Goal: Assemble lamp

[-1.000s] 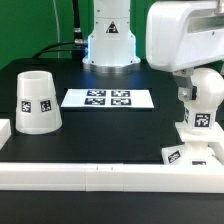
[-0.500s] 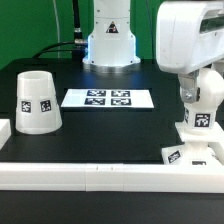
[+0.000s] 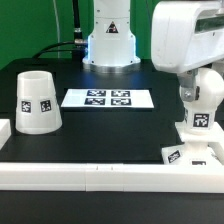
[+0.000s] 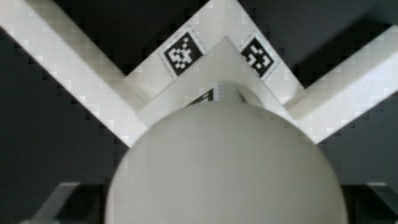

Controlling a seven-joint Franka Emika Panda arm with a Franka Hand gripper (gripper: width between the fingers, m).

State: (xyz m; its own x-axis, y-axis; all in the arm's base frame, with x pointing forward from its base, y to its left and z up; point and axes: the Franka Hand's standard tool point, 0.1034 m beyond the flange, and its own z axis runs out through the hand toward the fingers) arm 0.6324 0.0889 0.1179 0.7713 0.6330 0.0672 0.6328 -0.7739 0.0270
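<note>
Bulb (image 3: 203, 92) sits upright on the base (image 3: 190, 151) at the exterior view's right, near the front rail (image 3: 100, 172). Shade (image 3: 36, 102) stands well apart at the exterior view's left on the desk (image 3: 110, 130), marker board (image 3: 108, 98) between them. End effector is over the bulb with its fingers clamped on it. Wrist view shows the bulb dome filling the frame with the base corner behind. Looks like bulb seating. If so: keep the axis vertical, twist without side load, confirm neck is fully home before release, then lift straight up and fetch the shade
</note>
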